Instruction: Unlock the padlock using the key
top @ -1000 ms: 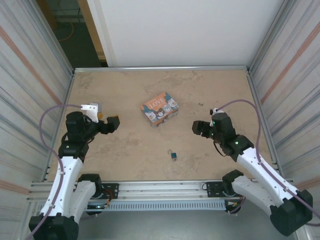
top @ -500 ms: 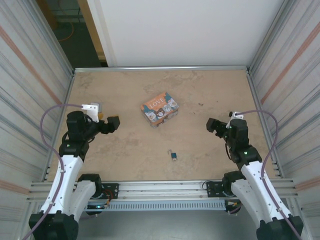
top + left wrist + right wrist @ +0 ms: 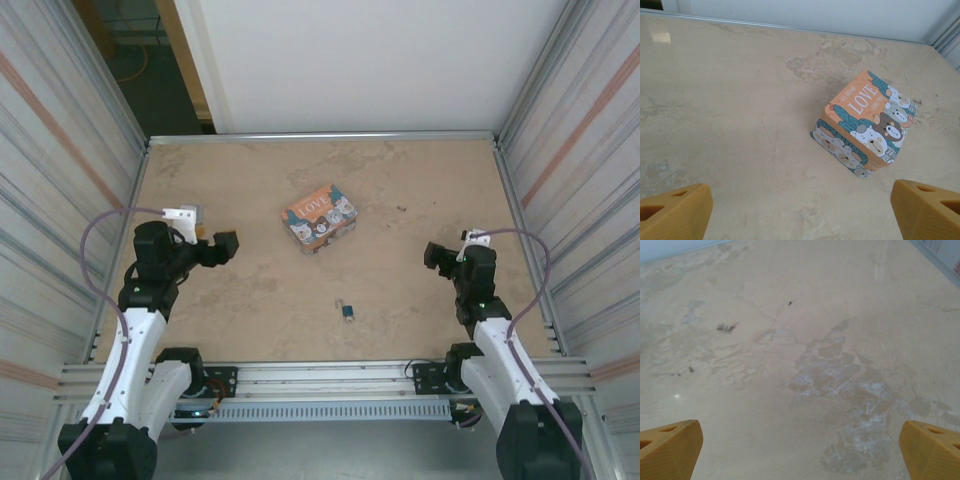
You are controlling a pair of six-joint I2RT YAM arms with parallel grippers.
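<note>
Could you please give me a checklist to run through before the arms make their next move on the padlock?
1. The left tool is open and empty: ok.
2. The right tool is open and empty: ok.
3. The padlock lies free, apart from the orange tin: ok.
4. A tool is lined up over the padlock: not ok, both stand off to the sides.
5. Whereabouts of the key: cannot tell, too small to make out.
6. Padlock locked or unlocked: cannot tell.
</note>
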